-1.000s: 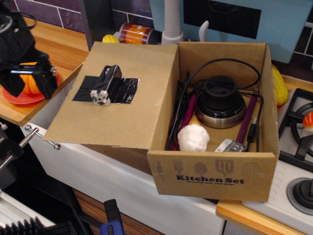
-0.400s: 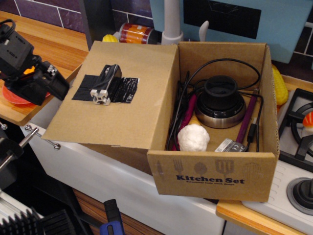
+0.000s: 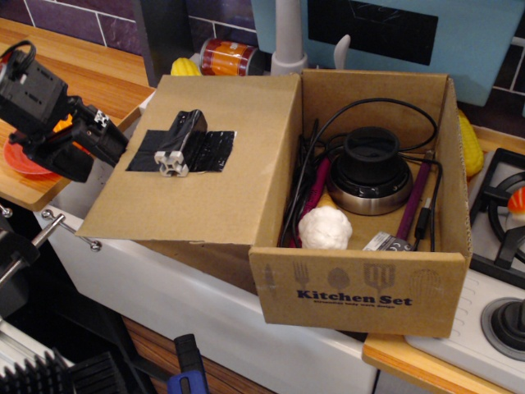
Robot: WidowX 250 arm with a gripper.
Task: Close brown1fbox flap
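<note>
The brown1fbox [image 3: 361, 291] stands open on the white counter, with "Kitchen Set" lettering on its front wall. Its flap [image 3: 246, 164] hangs out to the left, nearly flat, bearing a black tape patch with a small silver-and-black metal block [image 3: 180, 144]. My black gripper [image 3: 98, 154] is at the flap's left edge, touching or almost touching it at about the height of the tape patch. Its fingers look spread and hold nothing. Inside the box lie a black and silver round device [image 3: 369, 172], cables, purple sticks and a white lumpy ball [image 3: 326, 228].
A red plate with orange items [image 3: 29, 160] sits on the wooden counter behind the gripper. A can [image 3: 228, 56], a tap base [image 3: 289, 37] and a blue appliance stand behind the box. A stove [image 3: 500, 238] is at the right. A metal bar [image 3: 70, 230] sticks out below the flap.
My gripper has moved slightly right, closer to the flap's left edge. The flap and box have shifted very slightly to the right.
</note>
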